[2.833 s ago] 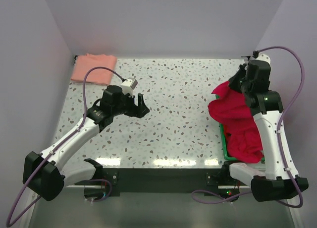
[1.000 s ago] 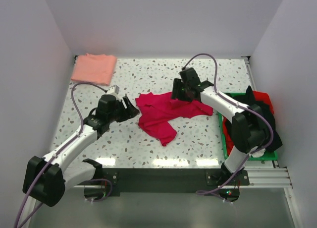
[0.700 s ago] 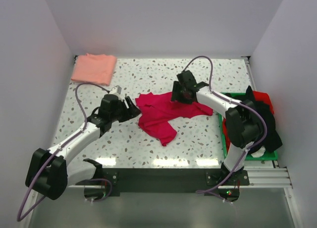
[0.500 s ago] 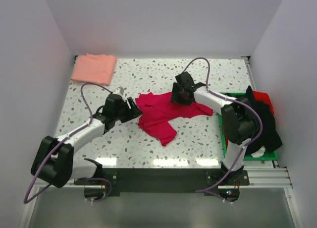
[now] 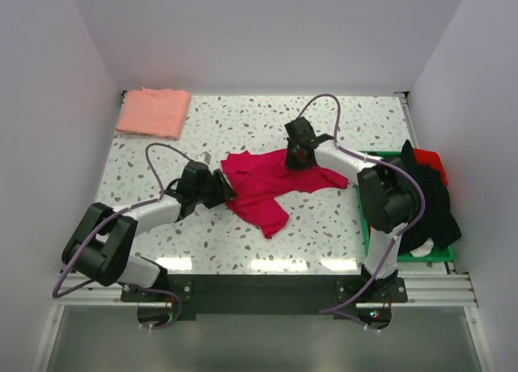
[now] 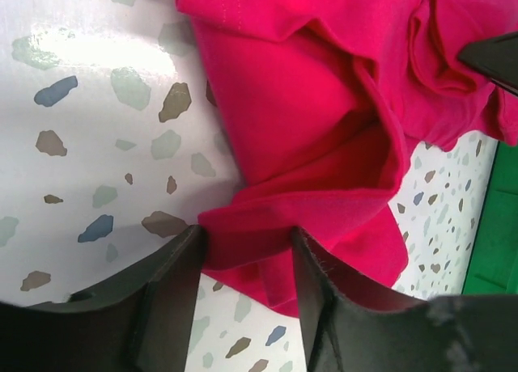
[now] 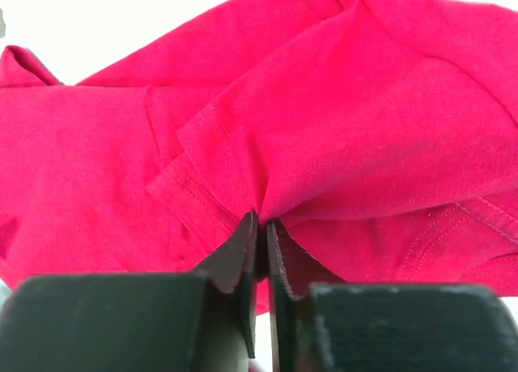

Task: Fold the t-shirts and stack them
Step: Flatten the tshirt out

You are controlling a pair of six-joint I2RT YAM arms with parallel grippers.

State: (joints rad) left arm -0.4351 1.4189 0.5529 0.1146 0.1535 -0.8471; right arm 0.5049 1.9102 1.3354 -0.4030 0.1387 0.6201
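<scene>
right pincer nipped tight on the crimson t-shirt — left pincer gaping, astride its edge.

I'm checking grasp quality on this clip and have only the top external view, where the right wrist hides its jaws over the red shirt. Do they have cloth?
Observer: Yes. In the right wrist view the right jaws are shut on a raised fold of the crimson t-shirt, right beside a stitched hem.
Operator: And the left jaws, at the shirt's left edge?
Observer: The left wrist view shows them open, with one of the fingers on each side of a fold at the shirt's edge. The cloth sits between them but is not pinched.
Operator: Are they pressing on the table?
Observer: I cannot tell. The speckled table shows right up against that fold.
</scene>
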